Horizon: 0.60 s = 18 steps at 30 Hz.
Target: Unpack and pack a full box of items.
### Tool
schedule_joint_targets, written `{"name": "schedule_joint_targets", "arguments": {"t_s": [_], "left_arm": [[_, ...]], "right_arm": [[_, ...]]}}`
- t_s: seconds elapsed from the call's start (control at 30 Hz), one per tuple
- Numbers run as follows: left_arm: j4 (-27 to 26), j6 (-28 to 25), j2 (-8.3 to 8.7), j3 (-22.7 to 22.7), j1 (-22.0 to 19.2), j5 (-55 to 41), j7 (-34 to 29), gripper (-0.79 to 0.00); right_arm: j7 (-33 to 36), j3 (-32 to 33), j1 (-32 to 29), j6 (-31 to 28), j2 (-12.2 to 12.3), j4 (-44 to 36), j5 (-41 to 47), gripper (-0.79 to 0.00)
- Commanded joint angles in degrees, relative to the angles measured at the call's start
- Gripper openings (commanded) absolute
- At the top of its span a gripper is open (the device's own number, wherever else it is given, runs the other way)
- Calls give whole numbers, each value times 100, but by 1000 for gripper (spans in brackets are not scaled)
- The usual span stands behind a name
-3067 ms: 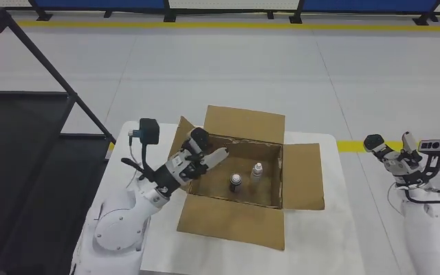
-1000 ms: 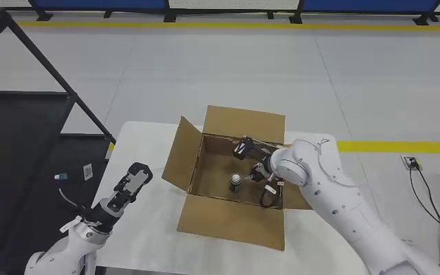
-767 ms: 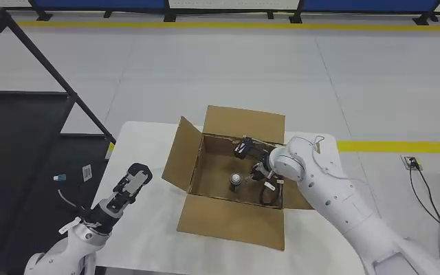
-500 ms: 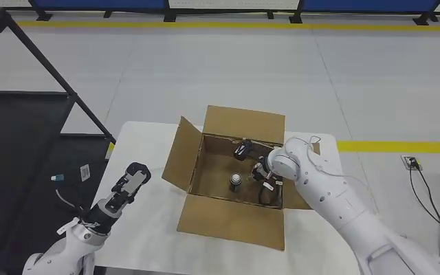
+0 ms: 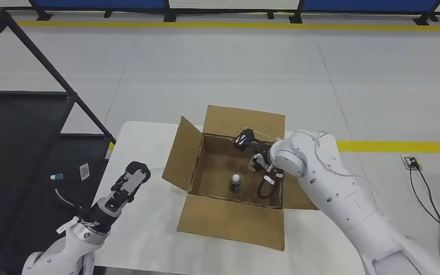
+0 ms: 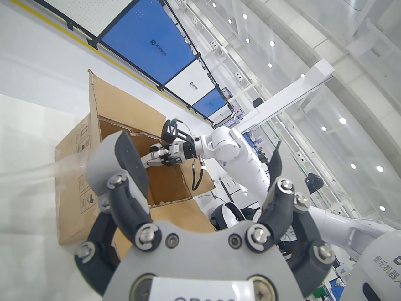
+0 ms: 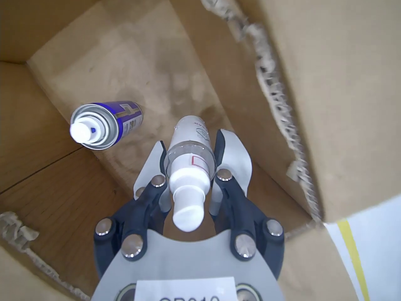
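Note:
An open cardboard box [image 5: 206, 220] stands in the middle of the white table [image 5: 144, 148]. Inside it, my right gripper [image 7: 191, 145] is shut on a white pump bottle [image 7: 189, 161], held upright near the box's right wall; I cannot tell whether its base touches the floor. A blue spray can [image 7: 103, 123] stands upright on the box floor beside it, also seen from above as the spray can [image 5: 235, 181]. My left gripper [image 6: 200, 161] is open and holds nothing, well above the table left of the box, where the top view shows the left gripper [image 5: 132, 179].
All the box's flaps are folded outward; the right flap [image 5: 304, 175] sticks out above the table and the left flap [image 5: 177, 155] stands up at an angle. A black frame [image 5: 55, 75] stands beyond the table's left edge.
The left arm has left the box and now sits at the table's left front. The right arm has come into the box and closed on the bottle; in the last second its wrist rose slightly.

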Motion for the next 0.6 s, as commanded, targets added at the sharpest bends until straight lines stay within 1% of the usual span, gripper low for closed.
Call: {"name": "schedule_joint_targets", "arguments": {"t_s": [0.0,0.13,0.2,0.3,0.43,0.5,0.57], "left_arm": [[9,-8,13,43,-19,24,-15,0],[25,-37,38,114,-43,29,-36,0],[32,-41,51,143,-53,44,-53,0],[35,-58,71,179,-59,60,-76,0],[44,-63,97,203,-56,79,-92,0],[52,-53,109,230,-56,78,-98,0],[54,-51,121,271,-55,93,-111,0]], "right_arm": [[335,434,-342,147,200,-872,-230,-785],[1017,1437,-1318,634,564,-2767,-756,-785],[1147,1988,-1884,887,703,-3609,-994,-785],[1134,2819,-2714,1356,855,-4580,-1409,-785],[822,3979,-3759,2088,958,-5407,-1579,-785],[727,4407,-4201,2193,990,-5637,-1684,-785],[687,4752,-4509,2263,1005,-5669,-1592,-785]]}}
